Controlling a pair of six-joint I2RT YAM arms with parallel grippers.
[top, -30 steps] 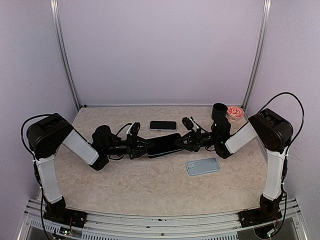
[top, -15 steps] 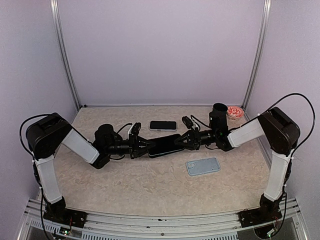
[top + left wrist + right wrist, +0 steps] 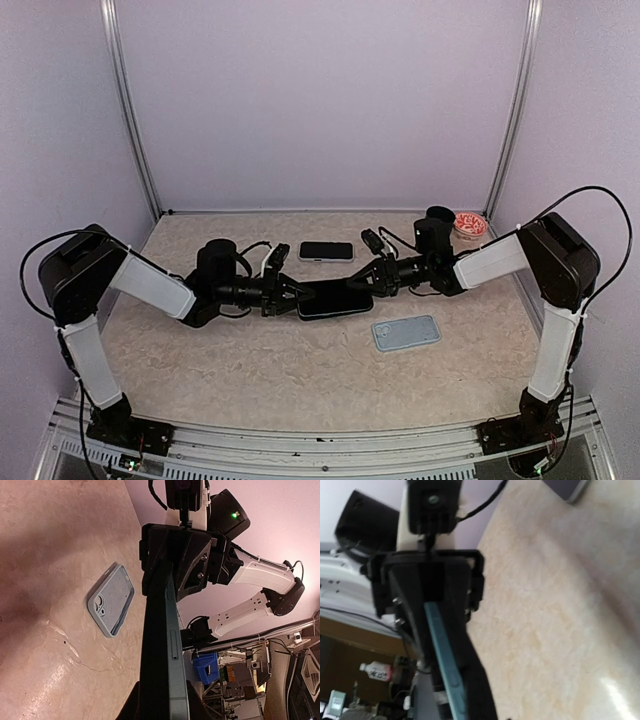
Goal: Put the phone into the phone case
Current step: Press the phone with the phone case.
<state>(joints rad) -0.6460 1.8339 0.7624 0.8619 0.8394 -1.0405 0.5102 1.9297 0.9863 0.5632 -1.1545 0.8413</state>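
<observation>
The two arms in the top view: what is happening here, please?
The left gripper and the right gripper each clamp one end of a dark flat phone, held between them over the beige table. The light blue phone case lies empty on the table, open side up, apart from the phone. A second dark phone lies further back, untouched.

The phone [image 3: 335, 298] has a glossy black face and, in the wrist views, a teal-blue edge; the phone case [image 3: 406, 333] is pale blue-grey; the left gripper [image 3: 297, 297] and right gripper [image 3: 372, 280] are black, on arms [image 3: 155, 285] of white links and black joints; a second phone [image 3: 326, 251] is black too; the table [image 3: 250, 370] is beige with faint marbled veining; the walls [image 3: 320, 100] are pale lilac; a small dish [image 3: 469, 224] carries a red-and-white pattern; a green light [image 3: 233, 515] glows on the right arm.
</observation>
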